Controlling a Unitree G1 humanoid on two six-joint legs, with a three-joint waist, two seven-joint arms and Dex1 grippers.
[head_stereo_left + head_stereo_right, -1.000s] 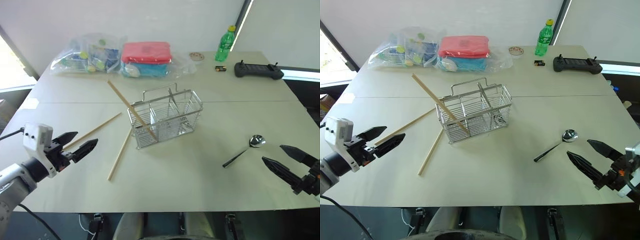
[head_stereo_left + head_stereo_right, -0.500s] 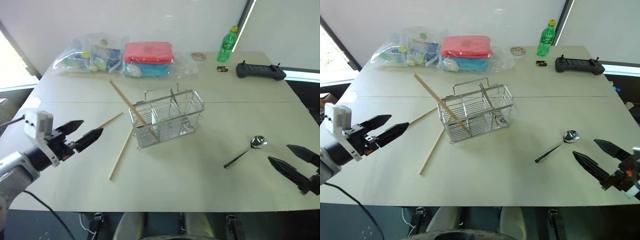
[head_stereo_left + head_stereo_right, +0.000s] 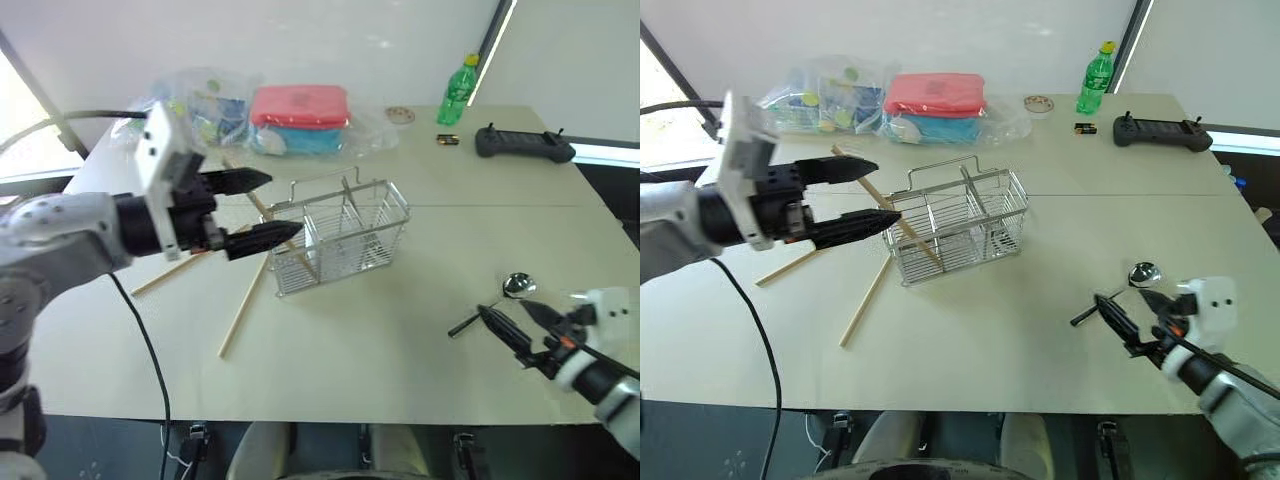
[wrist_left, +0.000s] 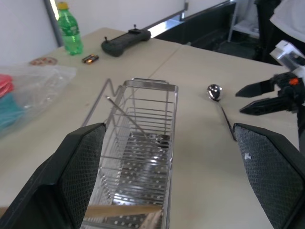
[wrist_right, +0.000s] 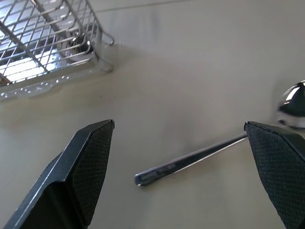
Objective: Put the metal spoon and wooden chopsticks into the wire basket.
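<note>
The right hand (image 3: 1132,316) hangs released over the small shiny metal spoon (image 3: 1110,294) on the pale tabletop (image 3: 990,330), ready to pinch its handle, while the left hand (image 3: 868,193), also released, hovers beside the silver wire-grid basket (image 3: 958,224), against which one of the pale wooden chopsticks (image 3: 880,213) leans.

We note a grey, rounded forearm on the left arm, carrying a white box-shaped wrist module with small dark dots on its face. A black cable runs from it and loops below. The left end effector (image 3: 250,210) has two black tapered fingers (image 4: 78,167) with cross-hatched pads. The right end effector (image 3: 1130,315) matches, with a white housing and orange marks at the finger roots.
</note>
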